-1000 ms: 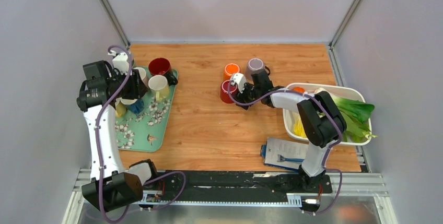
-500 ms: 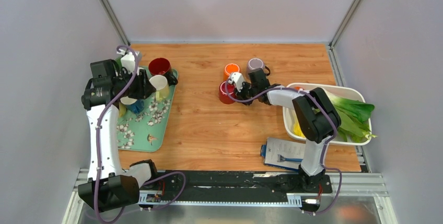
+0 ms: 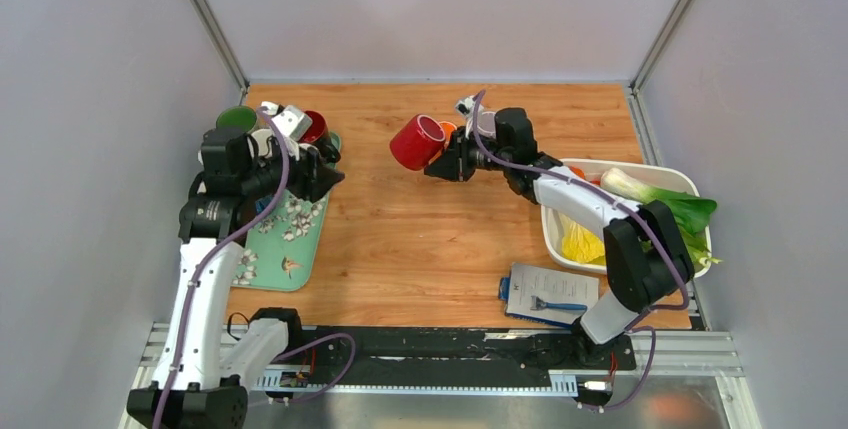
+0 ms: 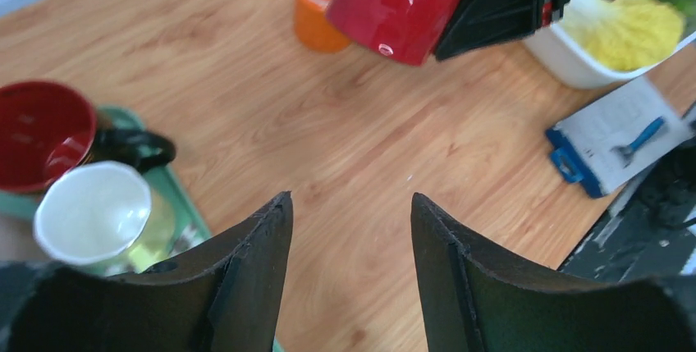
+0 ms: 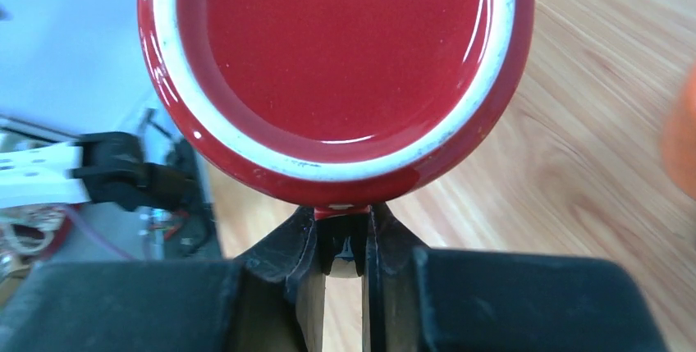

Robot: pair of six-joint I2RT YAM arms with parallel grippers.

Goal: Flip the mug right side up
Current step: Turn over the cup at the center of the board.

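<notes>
The wooden table [image 3: 420, 249] sat between grey walls. Above its far middle, the right gripper [image 5: 345, 245] was pinched nearly closed on a narrow part at the side of the red mug [image 3: 417, 141]. The mug hung clear of the wood, tipped sideways. The left gripper [image 4: 349, 204] gaped wide and empty over the green tray [image 3: 270, 249] at the left edge.
</notes>
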